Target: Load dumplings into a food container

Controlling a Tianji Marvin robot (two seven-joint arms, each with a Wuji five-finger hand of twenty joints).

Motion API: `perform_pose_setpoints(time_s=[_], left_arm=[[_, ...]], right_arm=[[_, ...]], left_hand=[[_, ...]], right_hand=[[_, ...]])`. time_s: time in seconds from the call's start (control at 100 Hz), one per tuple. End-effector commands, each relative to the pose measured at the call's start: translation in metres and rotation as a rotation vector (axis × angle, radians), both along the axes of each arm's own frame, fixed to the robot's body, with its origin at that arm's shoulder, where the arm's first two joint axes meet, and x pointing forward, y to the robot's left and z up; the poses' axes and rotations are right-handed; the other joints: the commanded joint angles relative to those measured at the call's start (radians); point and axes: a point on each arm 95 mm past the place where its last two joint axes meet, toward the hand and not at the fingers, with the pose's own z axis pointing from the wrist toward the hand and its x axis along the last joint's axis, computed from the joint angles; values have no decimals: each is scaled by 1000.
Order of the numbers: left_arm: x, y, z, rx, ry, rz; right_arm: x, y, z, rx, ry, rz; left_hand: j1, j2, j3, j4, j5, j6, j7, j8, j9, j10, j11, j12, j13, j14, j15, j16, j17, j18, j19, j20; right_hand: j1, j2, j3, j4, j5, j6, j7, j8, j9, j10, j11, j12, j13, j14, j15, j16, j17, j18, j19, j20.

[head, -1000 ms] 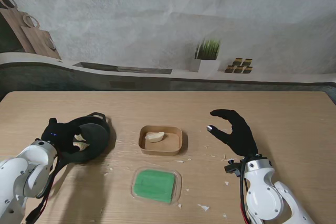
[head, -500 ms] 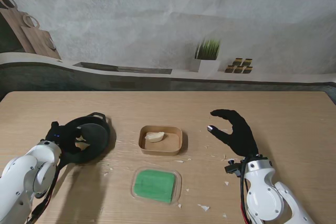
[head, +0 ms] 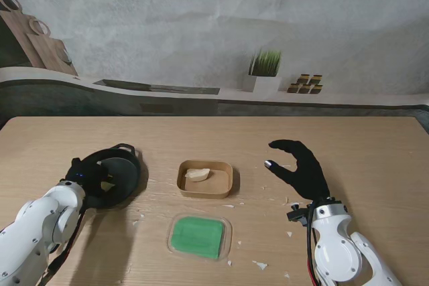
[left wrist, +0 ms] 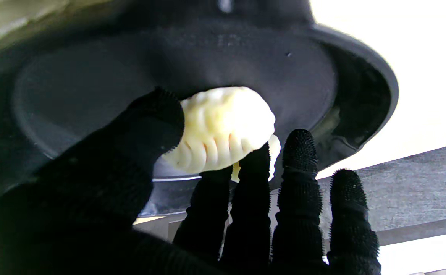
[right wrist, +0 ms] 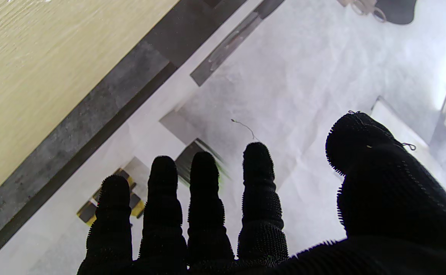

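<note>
A black round dish [head: 117,175] sits on the table's left side. My left hand [head: 84,177] reaches into it from the near side and is shut on a pale pleated dumpling [left wrist: 219,128], pinched between the thumb [left wrist: 146,126] and the fingers. A second dumpling [left wrist: 274,147] peeks out behind those fingers. The brown square food container [head: 226,182] stands mid-table with one dumpling [head: 197,174] inside. My right hand [head: 301,169] hovers above the table to the container's right, open, fingers spread, holding nothing.
A green-topped clear lid [head: 198,236] lies nearer to me than the container. Small white crumbs [head: 260,265] dot the wood around the lid and by the right arm. A potted plant [head: 265,70] stands on the far ledge.
My left arm has shifted a little to the right, and the hand has moved down into the dish with the dumpling in its fingers. The right hand has not moved.
</note>
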Motion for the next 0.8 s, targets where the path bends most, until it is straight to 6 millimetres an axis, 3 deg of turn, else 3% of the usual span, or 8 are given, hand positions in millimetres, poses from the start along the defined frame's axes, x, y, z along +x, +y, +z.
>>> perform_pose_setpoints(time_s=[0.0,0.22,0.43,0.47,0.55,0.66,0.79], left_arm=[[-1,0,-7,11,21,6],[-1,0,-28,25,-10,-13],[0,0,-42,32,-37,-28],[0,0,-43,30,-41,-25],[0,0,-43,30,-46,-24],[1,0,-42,38,-52,-24],[2,0,-40,34,-69,-27]], right_arm=[[-2,4,-1,7,9,9],[-2,4,-2,4,9,12],[-2,4,-2,3,11,13],[-2,4,-2,2,10,13],[-2,4,-2,3,10,12],[-1,4,-2,2,9,10],[-1,4,-2,3,7,8]], left_hand=[[36,-34,37,-24,-37,-10,35,30,-33,-19,31,28,-6,-7,32,28,-2,-2,36,22],[57,-51,73,-24,-56,-20,134,111,-24,-34,84,84,46,-21,81,57,29,7,58,34],[127,-42,122,-10,-3,-44,184,136,39,-38,109,94,140,-41,109,58,107,22,95,49],[175,-56,112,-44,9,-48,199,136,57,-37,106,144,159,-46,115,57,128,22,103,55],[273,-78,80,-80,36,-64,253,104,123,-34,50,224,228,-37,91,124,185,6,131,68],[381,-78,20,-88,82,-93,318,74,239,-36,-73,306,315,-26,46,157,270,5,173,75],[413,-62,-1,-108,148,-129,384,62,295,-51,-114,320,343,-7,31,166,385,33,222,80]], right_hand=[[2,1,-18,45,-5,-30,-4,13,13,7,-4,9,21,4,13,14,3,-1,15,27],[3,1,-16,46,-3,-35,-4,12,13,7,-4,9,23,3,13,14,5,1,15,27],[9,0,-16,46,5,-41,-5,12,17,7,-4,9,26,4,14,14,7,3,15,26],[11,0,-16,47,7,-43,-6,12,17,6,-4,9,27,5,14,15,7,4,15,26],[11,0,-17,46,8,-44,-7,11,18,6,-4,9,29,4,14,15,8,4,15,26],[14,0,-17,46,14,-49,-7,11,19,7,-4,9,28,6,15,15,8,3,15,26],[16,-1,-19,46,16,-50,-7,11,20,6,-4,9,31,8,16,15,9,5,16,26]])
